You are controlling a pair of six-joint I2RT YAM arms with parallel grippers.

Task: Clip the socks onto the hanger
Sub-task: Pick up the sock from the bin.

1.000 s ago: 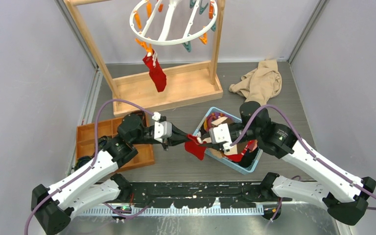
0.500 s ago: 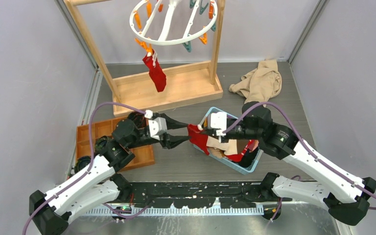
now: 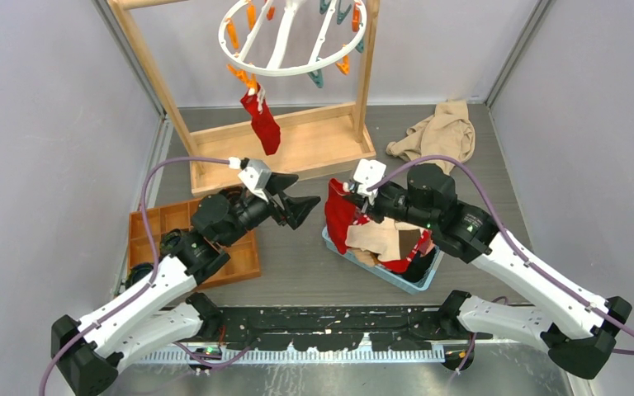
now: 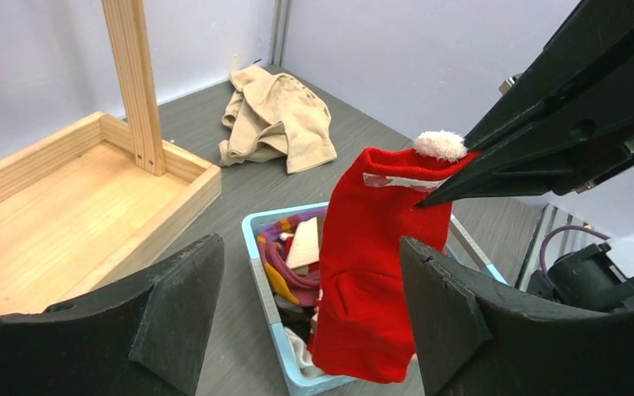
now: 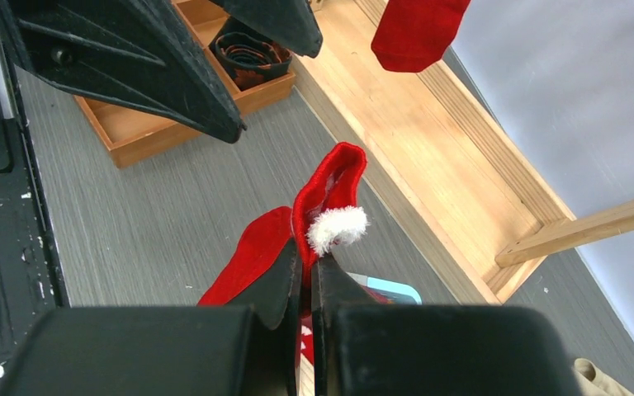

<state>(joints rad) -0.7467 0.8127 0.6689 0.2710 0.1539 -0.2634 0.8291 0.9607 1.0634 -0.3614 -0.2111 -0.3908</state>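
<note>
A red sock (image 3: 338, 216) with a white pompom at its cuff hangs from my right gripper (image 3: 348, 196), which is shut on the cuff above the blue basket's (image 3: 390, 281) left end. The right wrist view shows both fingers pinching the cuff (image 5: 330, 186) at the gripper (image 5: 307, 256). My left gripper (image 3: 290, 198) stands open to the left, clear of the sock. In the left wrist view the sock (image 4: 376, 272) hangs beyond the open gripper (image 4: 309, 272). The white ring hanger (image 3: 274, 71) hangs at the top, with one red sock (image 3: 264, 124) clipped to it.
The basket (image 4: 260, 272) holds several more socks. A wooden frame with a tray base (image 3: 297, 153) stands behind. A brown compartment tray (image 3: 153, 227) lies at the left. A beige cloth (image 3: 442, 136) lies at the back right.
My right gripper has shut on the red sock's cuff. My left gripper has opened, let the sock go and drawn back up and to the left.
</note>
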